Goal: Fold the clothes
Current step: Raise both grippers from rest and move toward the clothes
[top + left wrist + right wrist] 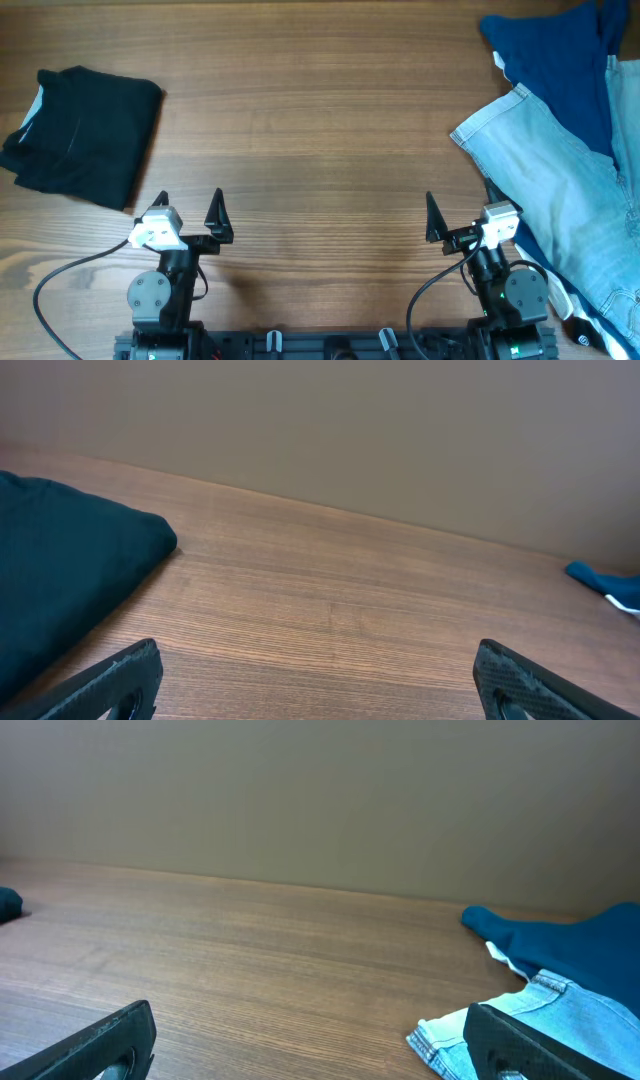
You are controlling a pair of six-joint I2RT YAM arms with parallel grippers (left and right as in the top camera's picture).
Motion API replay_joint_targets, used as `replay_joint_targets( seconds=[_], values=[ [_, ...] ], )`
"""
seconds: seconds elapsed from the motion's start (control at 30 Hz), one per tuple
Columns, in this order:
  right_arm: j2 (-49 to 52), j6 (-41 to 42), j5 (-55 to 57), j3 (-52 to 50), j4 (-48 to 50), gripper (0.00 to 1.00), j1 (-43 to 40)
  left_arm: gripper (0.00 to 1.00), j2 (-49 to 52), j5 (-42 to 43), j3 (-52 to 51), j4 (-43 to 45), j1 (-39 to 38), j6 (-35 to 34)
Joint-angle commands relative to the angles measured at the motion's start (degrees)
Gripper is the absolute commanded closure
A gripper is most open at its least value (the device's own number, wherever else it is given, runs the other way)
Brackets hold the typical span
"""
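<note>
Light-blue denim shorts [560,180] lie crumpled at the right side of the table, running off the right edge; a hemmed corner shows in the right wrist view [450,1040]. A navy garment [555,60] lies behind them at the far right, also in the right wrist view [560,945]. A folded black garment [85,135] lies at the far left, also in the left wrist view [60,580]. My left gripper [188,212] is open and empty near the front edge. My right gripper [462,218] is open and empty, just left of the shorts.
The wooden table [310,130] spans the view. A plain wall [350,430] stands behind its far edge. Cables run from both grippers back toward the front edge.
</note>
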Motion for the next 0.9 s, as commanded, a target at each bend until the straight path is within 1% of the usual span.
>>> replay_joint_targets(
  seconds=[0.0, 0.53, 0.6, 0.67, 0.87],
  values=[
    [-0.35, 1.14, -0.7, -0.04, 0.17, 0.0, -0.28, 0.0, -0.15, -0.37, -0.52, 0.02, 0.42, -0.52],
    [-0.35, 1.16, -0.7, -0.04, 0.17, 0.0, -0.28, 0.0, -0.15, -0.37, -0.52, 0.02, 0.42, -0.52],
    [-0.35, -0.85, 0.92, -0.04, 0.17, 0.0, -0.28, 0.0, -0.15, -0.37, -0.52, 0.02, 0.42, -0.52],
    [-0.35, -5.46, 1.44, -0.04, 0.17, 0.0, -0.28, 0.0, -0.15, -0.37, -0.52, 0.02, 0.42, -0.52],
    [-0.35, -5.55, 1.44, -0.04, 0.17, 0.0, -0.28, 0.0, -0.15, -0.37, -0.52, 0.02, 0.42, -0.52]
  ],
)
